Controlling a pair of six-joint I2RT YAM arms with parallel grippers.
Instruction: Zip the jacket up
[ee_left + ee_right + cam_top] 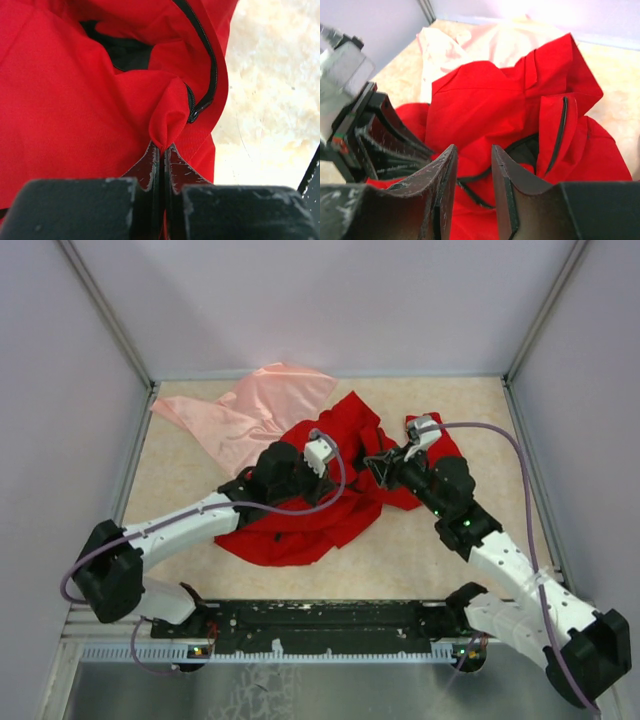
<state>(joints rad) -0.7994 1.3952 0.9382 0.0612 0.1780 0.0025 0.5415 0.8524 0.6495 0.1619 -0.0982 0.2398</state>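
The red jacket (300, 525) lies crumpled in the middle of the table. My left gripper (163, 148) is shut on a small fold of its red cloth, just beside the black front zipper (212, 75), whose end curls by the fold. In the top view the left gripper (345, 485) and the right gripper (378, 468) stand close together over the jacket's centre. The right gripper (472, 150) is open a little, with nothing between its fingers; red cloth and a stretch of black zipper (480, 192) lie just beyond them. A dark pocket zip (560, 132) shows to the right.
A pale pink shiny cloth (255, 410) lies at the back left, touching the jacket's far edge. Grey walls close the table on three sides. Bare beige tabletop (450, 390) shows around the jacket. The left gripper's fingers (380, 135) sit just left of the right one.
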